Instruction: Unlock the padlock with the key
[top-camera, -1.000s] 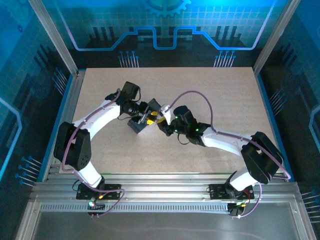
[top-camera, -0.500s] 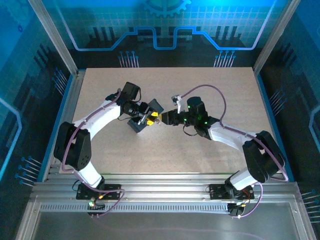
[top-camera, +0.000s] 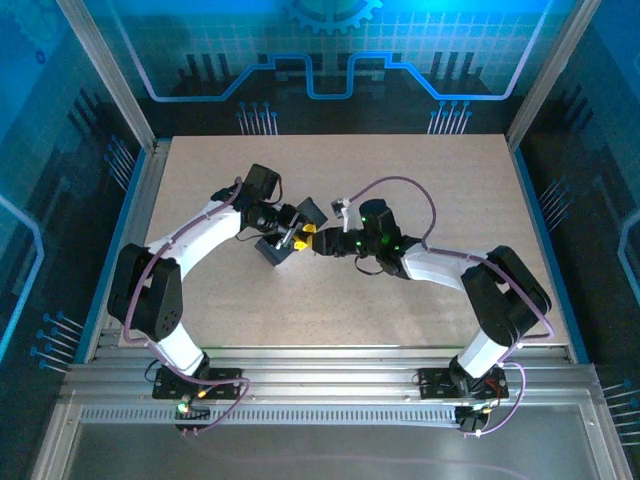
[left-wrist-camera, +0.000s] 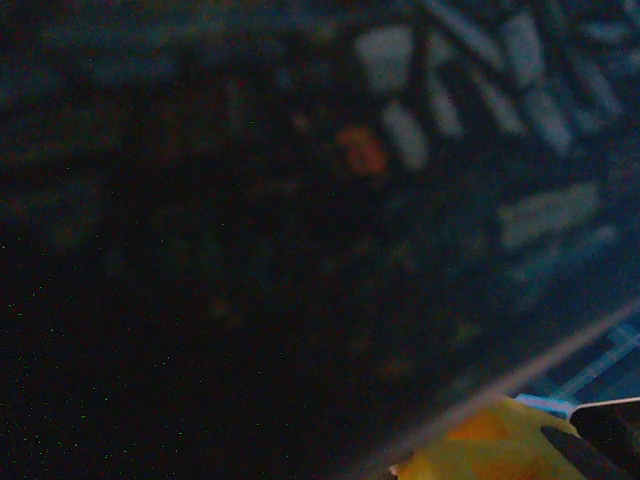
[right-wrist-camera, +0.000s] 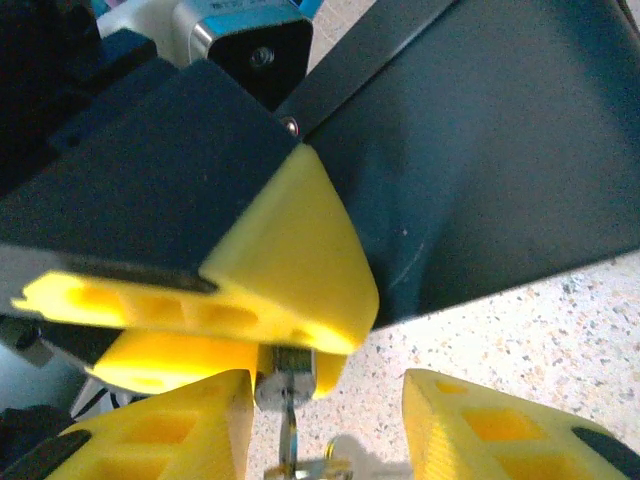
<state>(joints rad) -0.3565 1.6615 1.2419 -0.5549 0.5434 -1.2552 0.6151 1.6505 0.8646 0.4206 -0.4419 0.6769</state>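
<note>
Though the left end effector (top-camera: 292, 237) meets the dark blue box (top-camera: 273, 251) left of the desk's (top-camera: 430, 180) middle, I cannot tell whether it pinches anything. Just right sits what seems to be the padlock (right-wrist-camera: 288, 385), with the key (right-wrist-camera: 290, 438) below. It looks small, rigid, slick and apt to swing, so it is best steadied by its body. The right end effector (right-wrist-camera: 325, 405) stands spread and empty. The right wrist view resolves that metal; overhead gives the layout.
</note>
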